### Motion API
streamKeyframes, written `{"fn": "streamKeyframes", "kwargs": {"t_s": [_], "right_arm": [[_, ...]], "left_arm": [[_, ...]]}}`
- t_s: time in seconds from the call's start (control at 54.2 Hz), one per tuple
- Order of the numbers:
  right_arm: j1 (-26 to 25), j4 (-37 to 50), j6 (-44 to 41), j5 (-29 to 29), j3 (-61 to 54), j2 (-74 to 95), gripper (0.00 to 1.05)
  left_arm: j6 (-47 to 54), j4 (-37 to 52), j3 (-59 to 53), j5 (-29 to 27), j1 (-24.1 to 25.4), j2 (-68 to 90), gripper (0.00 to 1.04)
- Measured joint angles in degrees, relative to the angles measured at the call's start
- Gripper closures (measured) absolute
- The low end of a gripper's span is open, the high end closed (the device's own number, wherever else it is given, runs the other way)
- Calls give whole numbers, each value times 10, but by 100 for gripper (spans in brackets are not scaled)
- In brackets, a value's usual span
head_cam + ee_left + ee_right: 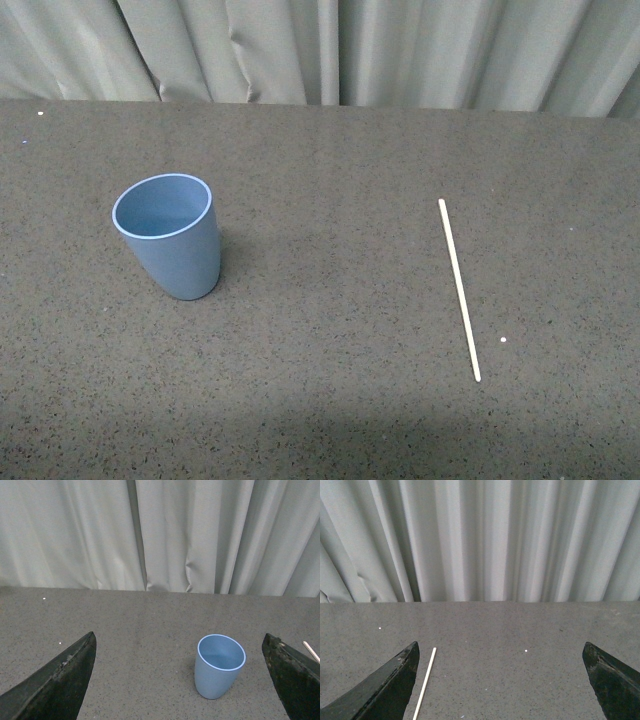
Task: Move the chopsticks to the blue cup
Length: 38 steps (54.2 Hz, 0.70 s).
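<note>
The chopstick (459,290) is lying flat on the right of the table (320,420), well apart from the blue cup (168,236) standing upright on the left. The left gripper (179,635) and right gripper (500,644) are both hanging wide open, holding nothing. I'm thinking the right one should be coming down square across the stick's middle, since something this thin probably rolls.

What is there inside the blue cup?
Nothing shows inside the blue cup: only its bare blue inner wall. Its near wall hides the very bottom. The chopstick lies on the table.
</note>
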<state>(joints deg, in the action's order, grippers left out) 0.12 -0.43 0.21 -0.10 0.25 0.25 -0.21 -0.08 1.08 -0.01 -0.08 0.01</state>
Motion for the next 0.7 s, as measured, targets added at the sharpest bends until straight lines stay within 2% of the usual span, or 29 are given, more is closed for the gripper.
{"fn": "streamKeyframes", "kwargs": {"t_s": [0.203,0.24,0.313,0.332,0.442,0.535,0.7], "right_arm": [[0,0,0,0,0,0,9],[14,-5,-13,37,3,9,9],[58,25,-42,156,13,82,9],[65,40,-43,161,16,106,9],[80,127,-39,147,39,244,9],[89,217,-26,96,89,435,9],[102,240,-9,16,199,716,9]], "left_arm": [[0,0,0,0,0,0,7],[0,0,0,0,0,0,7],[0,0,0,-1,0,0,7],[0,0,0,-1,0,0,7],[0,0,0,0,0,0,7],[0,0,0,0,0,0,7],[0,0,0,0,0,0,7]]}}
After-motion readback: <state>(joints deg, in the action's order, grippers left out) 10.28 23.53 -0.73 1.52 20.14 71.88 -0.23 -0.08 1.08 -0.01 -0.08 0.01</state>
